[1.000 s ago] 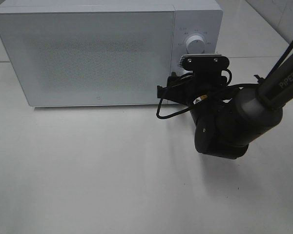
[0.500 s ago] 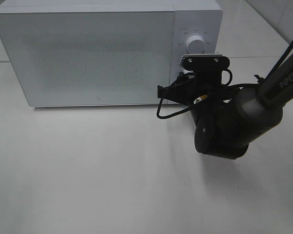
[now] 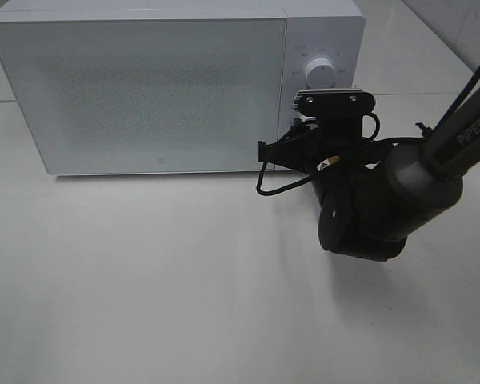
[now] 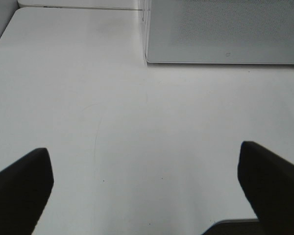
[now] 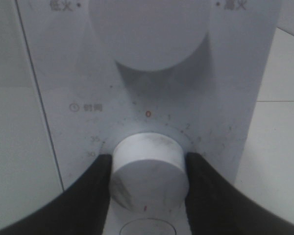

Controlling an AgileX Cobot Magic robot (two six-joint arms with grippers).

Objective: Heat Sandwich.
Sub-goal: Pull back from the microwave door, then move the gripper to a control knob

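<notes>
The right gripper (image 5: 148, 172) clamps the timer knob (image 5: 146, 159), its axis pointing straight at the claw, on the microwave (image 3: 324, 32) at the desk's (image 3: 144, 280) far edge; the left gripper (image 4: 144, 169) gapes idle. The sandwich is unseen, probably behind the shut door (image 3: 144, 88).

The right end effector (image 5: 148, 166) has been closed in from a wider spread, so that its fingers (image 5: 93, 188) are now set against both sides of the lower dial (image 5: 149, 171).
</notes>
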